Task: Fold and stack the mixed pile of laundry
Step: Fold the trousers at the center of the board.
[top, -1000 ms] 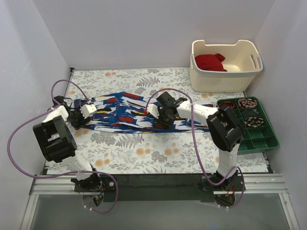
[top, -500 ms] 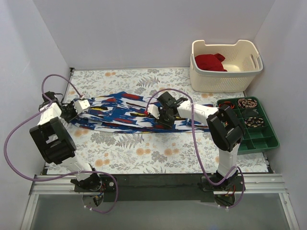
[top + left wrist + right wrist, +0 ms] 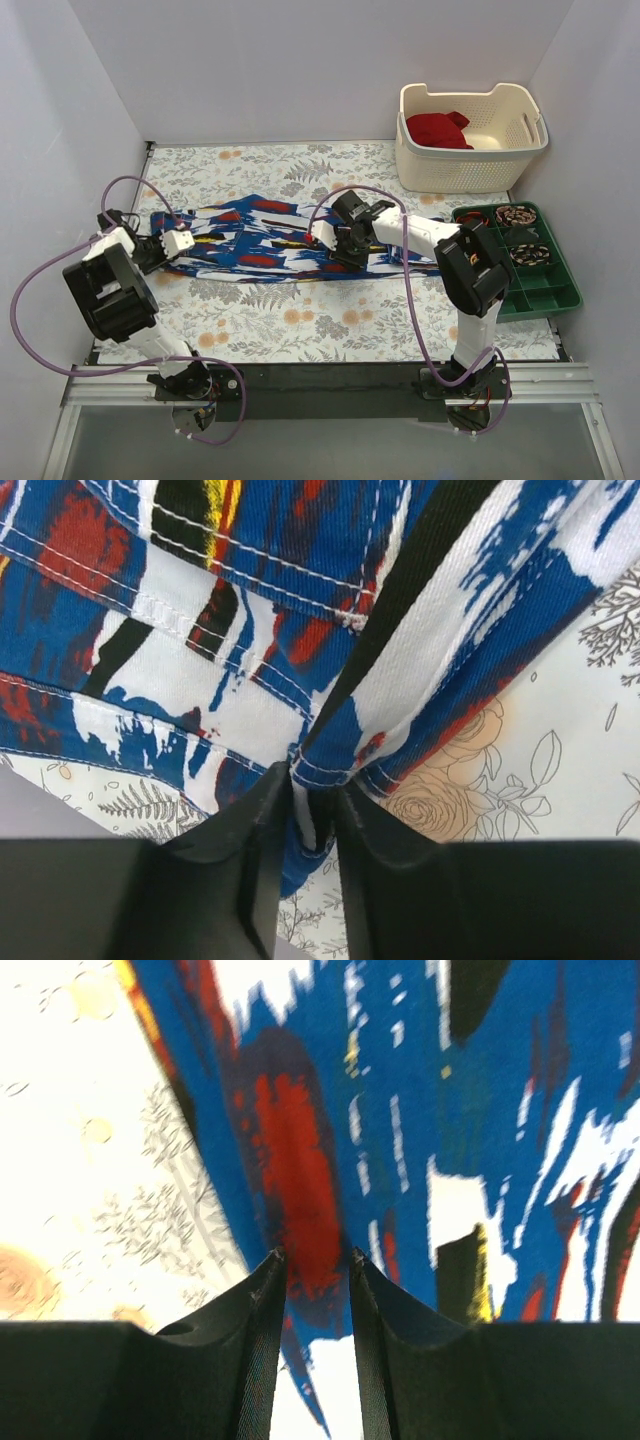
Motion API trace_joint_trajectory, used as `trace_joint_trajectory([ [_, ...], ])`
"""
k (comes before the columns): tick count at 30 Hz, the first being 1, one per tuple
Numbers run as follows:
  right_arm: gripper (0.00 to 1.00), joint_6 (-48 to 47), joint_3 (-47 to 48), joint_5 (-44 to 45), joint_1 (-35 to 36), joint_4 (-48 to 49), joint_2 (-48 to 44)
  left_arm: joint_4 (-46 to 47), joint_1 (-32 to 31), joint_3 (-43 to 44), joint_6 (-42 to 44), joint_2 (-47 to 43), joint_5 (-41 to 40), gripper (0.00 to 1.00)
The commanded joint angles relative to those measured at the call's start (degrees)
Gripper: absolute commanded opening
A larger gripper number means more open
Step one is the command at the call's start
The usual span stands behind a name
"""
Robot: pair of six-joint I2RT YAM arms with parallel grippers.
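The table [image 3: 300, 320] has a flat cover with a flower print. On it the blue printed garment [image 3: 262, 240] lies as a long band, a stitched woven cloth with soft folds. The plain deep red garment [image 3: 437, 130] sits crumpled in the perforated cream basket [image 3: 530, 110]. The left gripper [image 3: 315, 785] pinches the hem of the blue garment at its left end. The right gripper [image 3: 313, 1260], partly open, is at a fold near the middle of it.

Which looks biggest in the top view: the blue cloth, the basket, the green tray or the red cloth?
1. Blue cloth, largest by far.
2. Basket and green tray look about alike, so I won't rank them.
3. Red cloth, smallest, bunched inside the basket.
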Motion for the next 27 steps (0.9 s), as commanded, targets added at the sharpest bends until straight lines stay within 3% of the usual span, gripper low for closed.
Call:
trace_joint_trajectory([
  [1,0.38,0.55,3.68,-3.29,-0.15,-5.99,-3.71,-6.57,1.10,6.12,-1.36,-2.42,3.24,0.30],
  [2,0.38,0.81,4.29,-3.91,-0.15,-5.99,-4.41,-8.42,1.44,7.09,-1.71,-3.12,4.66,0.40],
  [6,0.25,2.13,6.32,-6.55,0.73,-5.82,-4.16,-17.21,1.45,8.59,-1.10,-8.74,13.53,0.44],
  [10,0.21,1.96,3.87,-6.73,1.52,-3.01,-2.93,-21.01,-0.92,3.43,0.31,-11.91,20.05,0.50],
  [13,0.22,1.26,1.50,-5.41,1.87,-0.29,-2.58,-18.47,-4.08,-1.06,-1.97,-14.28,21.29,0.54],
  [17,0.23,1.08,1.13,-4.44,1.96,1.21,-1.08,-8.31,-10.48,-9.23,-8.53,-17.80,20.94,0.55],
  [27,0.27,1.26,0.35,-2.07,3.02,2.88,1.03,3.51,-19.11,-11.80,-17.44,-15.44,18.74,0.55],
])
